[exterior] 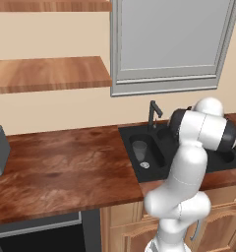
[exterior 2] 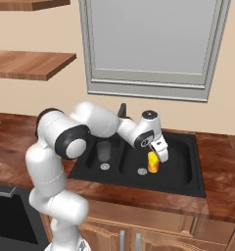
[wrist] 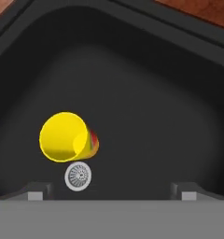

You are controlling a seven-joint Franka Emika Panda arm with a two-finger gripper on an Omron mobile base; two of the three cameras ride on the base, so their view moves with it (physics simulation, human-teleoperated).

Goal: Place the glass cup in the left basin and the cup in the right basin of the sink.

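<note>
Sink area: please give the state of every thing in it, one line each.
Clear greyish glass tumbler: upright in the narrower black basin.
Opaque yellow cup: upright in the wider black basin, released.
End effector: open, above the yellow cup.
Thin dark tap: no water running.

the glass cup (exterior: 139, 149) stands upright in the left basin (exterior: 154, 156) of the black sink (exterior 2: 185, 181), clear and greyish, just beside the round metal drain. the cup (exterior 2: 153, 162), opaque yellow with a red mark on its side, sits in the right basin (exterior 2: 176, 166), upright, its open mouth showing in the hand view, near that basin's own drain.
</note>
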